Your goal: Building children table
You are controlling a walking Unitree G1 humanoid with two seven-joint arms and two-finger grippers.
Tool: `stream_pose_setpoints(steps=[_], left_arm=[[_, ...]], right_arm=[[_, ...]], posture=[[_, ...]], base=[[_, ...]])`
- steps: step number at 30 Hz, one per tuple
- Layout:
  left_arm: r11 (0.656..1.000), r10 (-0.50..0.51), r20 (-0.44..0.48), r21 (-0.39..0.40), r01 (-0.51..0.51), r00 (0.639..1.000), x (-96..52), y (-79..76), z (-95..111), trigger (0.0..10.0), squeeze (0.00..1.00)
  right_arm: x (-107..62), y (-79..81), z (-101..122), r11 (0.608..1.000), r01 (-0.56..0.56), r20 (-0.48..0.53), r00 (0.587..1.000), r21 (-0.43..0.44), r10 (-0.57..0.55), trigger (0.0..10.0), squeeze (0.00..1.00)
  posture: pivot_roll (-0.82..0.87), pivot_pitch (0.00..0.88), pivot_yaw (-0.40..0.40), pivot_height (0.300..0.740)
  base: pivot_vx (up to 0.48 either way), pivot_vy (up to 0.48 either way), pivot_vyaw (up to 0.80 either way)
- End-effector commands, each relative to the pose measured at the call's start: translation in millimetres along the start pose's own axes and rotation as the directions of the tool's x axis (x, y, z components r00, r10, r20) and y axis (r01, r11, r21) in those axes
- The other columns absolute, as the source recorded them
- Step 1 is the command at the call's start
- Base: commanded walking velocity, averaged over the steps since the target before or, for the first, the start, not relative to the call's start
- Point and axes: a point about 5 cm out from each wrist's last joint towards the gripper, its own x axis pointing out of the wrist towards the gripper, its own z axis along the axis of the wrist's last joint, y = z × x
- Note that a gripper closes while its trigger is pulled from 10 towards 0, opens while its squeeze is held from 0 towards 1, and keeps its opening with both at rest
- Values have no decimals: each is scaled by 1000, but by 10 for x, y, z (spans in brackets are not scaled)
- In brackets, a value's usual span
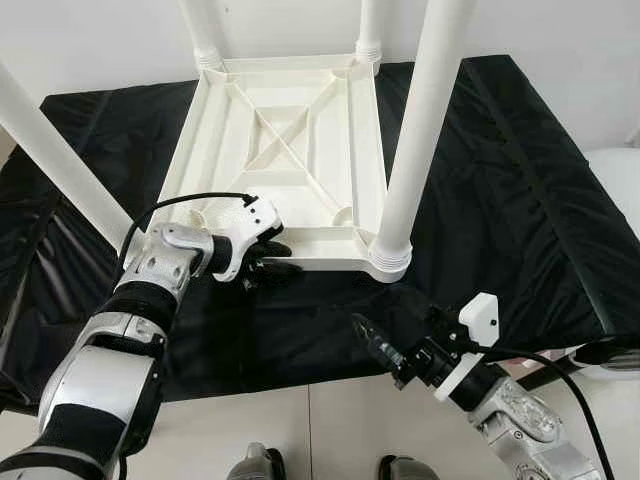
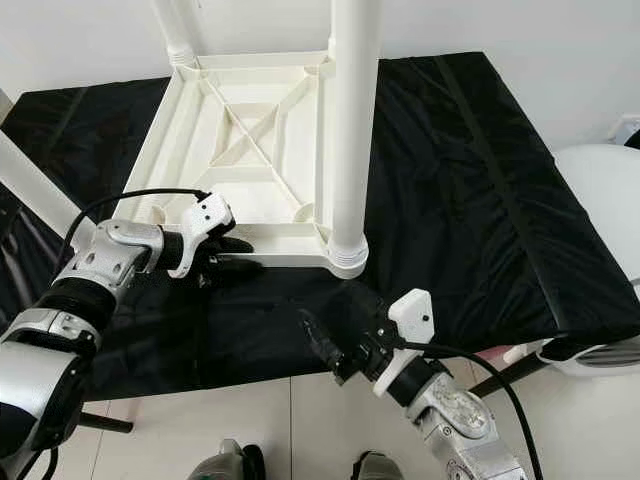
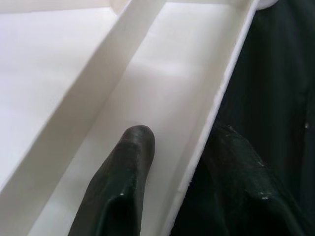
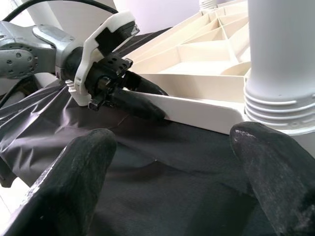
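Lower left, the left gripper (image 1: 268, 258) straddles the near rim of the upturned white table top (image 1: 300, 140), which lies mid-frame on black cloth (image 1: 500, 200). Lower right, the right gripper (image 1: 372, 338) hovers spread. Best to hold the rim steady while approaching the corner leg (image 1: 420, 120).

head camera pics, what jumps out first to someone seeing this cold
A white plastic table lies upside down on a black cloth, its legs pointing up. The left gripper straddles the table's near rim, one finger inside, one outside. The right gripper hovers open just short of the near right leg.
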Motion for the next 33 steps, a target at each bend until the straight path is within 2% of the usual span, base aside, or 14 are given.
stream_pose_setpoints(steps=[1,2,3,4,6,11,12,20,21,26,33], left_arm=[[992,125,-117,18,-124,985,-2,-2,-229,10000,0],[988,129,-148,101,-115,981,8,-16,-226,10000,0],[988,129,-148,101,-115,981,8,-16,-226,10000,0],[984,131,-163,142,-108,978,16,-25,-228,10000,0],[984,131,-163,142,-108,978,16,-25,-228,10000,0],[972,156,-179,200,-120,971,34,-25,-225,10000,0],[968,170,-176,214,-131,970,34,-13,-212,157,0],[959,204,-149,228,-167,968,8,26,-188,0,0],[951,218,-147,253,-176,965,-20,30,-200,0,0],[943,233,-133,272,-191,963,-60,37,-206,0,0],[945,269,-25,201,-258,963,-166,109,-90,0,0]], right_arm=[[-12,11,-3,1000,0,-11,1000,-2,0,10000,0],[-26,8,-6,1000,5,-16,1000,-4,-5,10000,0],[-26,8,-6,1000,5,-16,1000,-4,-5,10000,0],[-33,6,-8,1000,9,-18,1000,-5,-9,10000,0],[-33,6,-8,1000,9,-18,1000,-5,-9,10000,0],[-50,-15,-8,1000,27,-19,999,-11,-27,10000,0],[-56,-25,-6,999,34,-19,999,-13,-34,10000,0],[-69,-69,1,998,57,-15,998,-20,-58,10000,0],[-72,-105,3,997,78,-10,997,-25,-78,10000,0],[-89,-144,-2,994,107,-8,994,-27,-108,10000,0],[-154,-272,-64,979,200,-12,980,-23,-201,10000,0]], posture=[[-14,195,108,740],[-17,200,111,740],[-17,200,111,740],[-17,200,111,740],[-17,200,111,740],[-22,202,115,740],[-24,204,117,740],[-26,203,118,740],[-27,203,118,740],[-32,203,120,740],[-34,205,122,740]], base=[[0,0,0],[0,0,0],[0,0,0],[0,0,0],[0,0,0],[0,0,0],[0,0,0],[0,0,0],[0,0,0],[0,0,0],[0,0,0]])
